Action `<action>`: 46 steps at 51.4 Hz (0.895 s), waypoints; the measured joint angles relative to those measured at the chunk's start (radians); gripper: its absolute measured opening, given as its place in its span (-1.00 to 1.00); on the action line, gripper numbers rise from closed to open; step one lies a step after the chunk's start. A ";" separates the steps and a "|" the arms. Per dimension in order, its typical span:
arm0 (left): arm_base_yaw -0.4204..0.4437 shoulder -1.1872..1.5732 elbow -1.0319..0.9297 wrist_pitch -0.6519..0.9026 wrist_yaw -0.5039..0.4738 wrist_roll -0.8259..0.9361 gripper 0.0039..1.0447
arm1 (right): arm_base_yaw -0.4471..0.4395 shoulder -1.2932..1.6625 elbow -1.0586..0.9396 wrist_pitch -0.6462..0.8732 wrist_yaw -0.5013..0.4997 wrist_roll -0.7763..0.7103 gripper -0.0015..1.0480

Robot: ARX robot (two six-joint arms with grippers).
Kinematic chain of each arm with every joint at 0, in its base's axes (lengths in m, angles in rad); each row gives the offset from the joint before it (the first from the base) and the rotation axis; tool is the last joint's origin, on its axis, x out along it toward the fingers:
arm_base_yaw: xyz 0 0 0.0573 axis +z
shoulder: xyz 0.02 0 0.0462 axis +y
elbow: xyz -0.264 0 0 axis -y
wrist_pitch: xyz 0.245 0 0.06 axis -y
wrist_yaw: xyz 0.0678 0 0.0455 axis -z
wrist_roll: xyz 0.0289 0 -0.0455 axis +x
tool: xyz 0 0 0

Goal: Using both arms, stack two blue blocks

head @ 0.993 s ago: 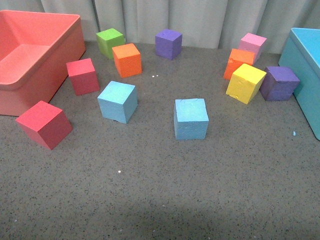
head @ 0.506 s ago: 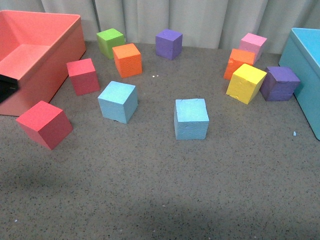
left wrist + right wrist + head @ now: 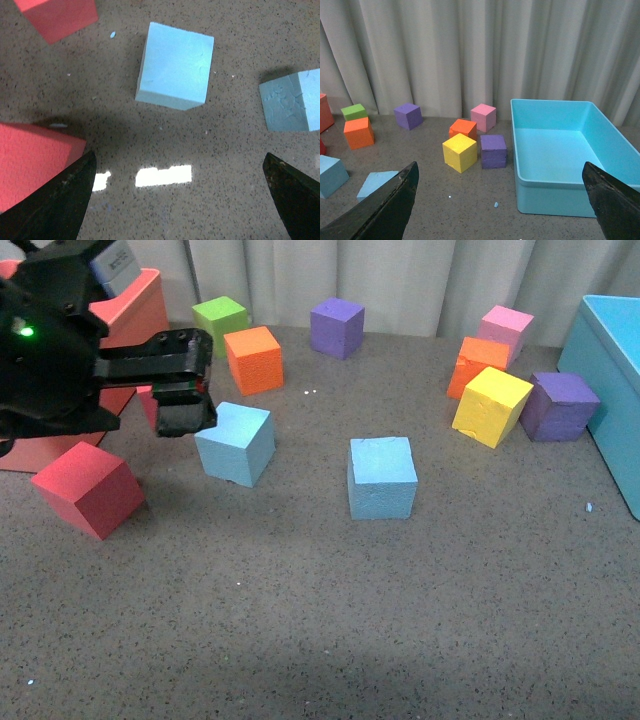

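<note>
Grey speckled tabletop (image 3: 320, 620) and a pale curtain framed the scene, and the one thing that had changed was your left arm. A second before it was absent from the front view, half a second before it was only a black sliver at the left edge, and now it reached in over the left side. Neither blue block had moved: the left blue block (image 3: 235, 443) sat where it had been, and the right blue block (image 3: 382, 476) lay well apart from it, nearer the middle, so nothing was stacked yet. By my reading you had just begun the approach for the first pick. Your left gripper (image 3: 195, 380) hung just left of the left blue block, with its jaws spread wide and empty. In the left wrist view the block (image 3: 175, 65) lay ahead of the fingers (image 3: 55, 200), not yet between them, and untouched. Your right gripper (image 3: 500, 165) showed only in its own wrist view, likewise spread wide and holding nothing, looking out from the right towards the turquoise bin (image 3: 560, 150).
</note>
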 joint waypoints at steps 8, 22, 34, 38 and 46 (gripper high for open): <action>-0.014 0.105 0.102 0.003 -0.055 0.034 0.88 | 0.000 0.000 0.000 0.000 0.000 0.000 0.82; -0.017 0.264 0.239 -0.006 -0.045 0.093 0.88 | 0.000 0.000 0.000 0.000 0.000 0.000 0.82; -0.040 0.329 0.307 -0.038 -0.038 0.114 0.88 | 0.000 0.000 0.000 0.000 0.000 0.000 0.82; -0.047 0.353 0.329 -0.045 -0.038 0.116 0.88 | 0.000 0.000 0.000 0.000 0.000 0.000 0.82; -0.051 0.406 0.373 -0.053 -0.032 0.105 0.88 | 0.000 0.000 0.000 0.000 0.000 0.000 0.82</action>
